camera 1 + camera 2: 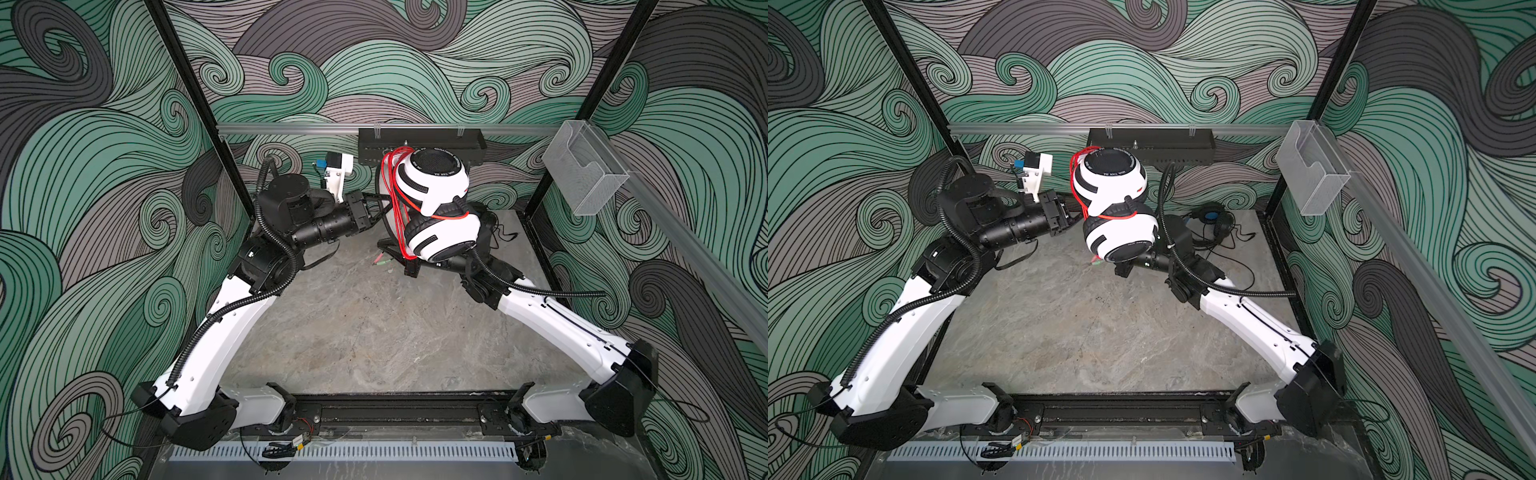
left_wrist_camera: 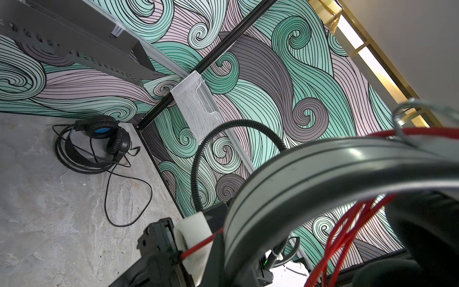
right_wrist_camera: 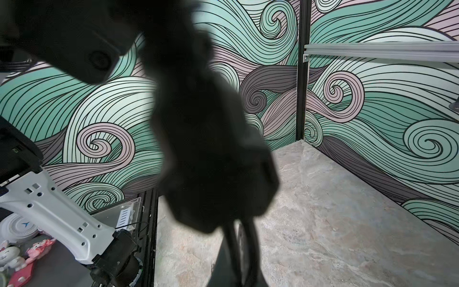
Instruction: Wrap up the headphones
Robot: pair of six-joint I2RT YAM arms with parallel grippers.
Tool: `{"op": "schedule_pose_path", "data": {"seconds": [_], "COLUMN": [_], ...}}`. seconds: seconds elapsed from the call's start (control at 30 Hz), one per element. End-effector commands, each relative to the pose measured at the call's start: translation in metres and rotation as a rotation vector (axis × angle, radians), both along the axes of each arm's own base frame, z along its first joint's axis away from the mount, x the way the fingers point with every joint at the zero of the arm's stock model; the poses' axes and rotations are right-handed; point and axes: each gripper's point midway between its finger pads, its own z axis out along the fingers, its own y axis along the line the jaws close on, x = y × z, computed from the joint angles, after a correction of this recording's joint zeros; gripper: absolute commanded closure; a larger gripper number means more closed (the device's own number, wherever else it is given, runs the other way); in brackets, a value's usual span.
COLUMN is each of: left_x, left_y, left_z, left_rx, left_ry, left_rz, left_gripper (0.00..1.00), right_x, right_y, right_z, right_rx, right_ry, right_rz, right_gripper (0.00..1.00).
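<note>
Nearest, just below the white headphones (image 1: pixel 432 187), the right pincer (image 1: pixel 411 268) is seen clenched on the red cord (image 1: pixel 392 199) near its loose end. The cord is judged to be pinched there so that tension can be given for winding. 2 plug tips (image 1: pixel 381 260), 1 pink and 1 green, are seen dangling just beside that pincer.

The white headphones are held clear above the surface (image 1: pixel 374 332) with their 2 cups stacked, presumably so that cord can be passed around the headband without snagging. On the left-arm side of the white headphones, the left pincer (image 1: pixel 374 212) is clamped at the headband, by which the pair is carried; the exact contact is partly hidden by cord. Several red loops are laid over the headband, but their number cannot be counted.

Beyond the white headphones, toward the right-arm side, the black headphones (image 1: pixel 1210 220) are found lying on the surface with their black cord (image 2: pixel 129 198) sprawled loose. That pair is judged unwrapped.

Counted: 2 pairs of headphones, 2 arms, 2 pincers.
</note>
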Motion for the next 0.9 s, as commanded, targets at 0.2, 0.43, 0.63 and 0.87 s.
{"op": "schedule_pose_path", "data": {"seconds": [0.2, 0.43, 0.63, 0.87], "left_x": [-0.005, -0.003, -0.005, -0.007], "left_y": [0.031, 0.023, 0.017, 0.022], "left_z": [0.054, 0.041, 0.032, 0.032], "left_rx": [-0.117, -0.101, -0.084, -0.091], "left_ry": [-0.164, -0.130, -0.104, -0.107], "left_rz": [0.128, 0.098, 0.064, 0.084], "left_gripper": [1.00, 1.00, 1.00, 1.00], "right_x": [-0.025, -0.043, -0.048, -0.042], "right_y": [-0.023, -0.027, -0.018, -0.016], "right_z": [-0.060, -0.064, -0.056, -0.054], "right_rx": [-0.146, -0.117, -0.086, -0.077], "right_ry": [0.088, 0.101, 0.114, 0.117], "right_rz": [-0.034, 0.014, 0.075, 0.059], "right_gripper": [0.98, 0.86, 0.89, 0.98]}}
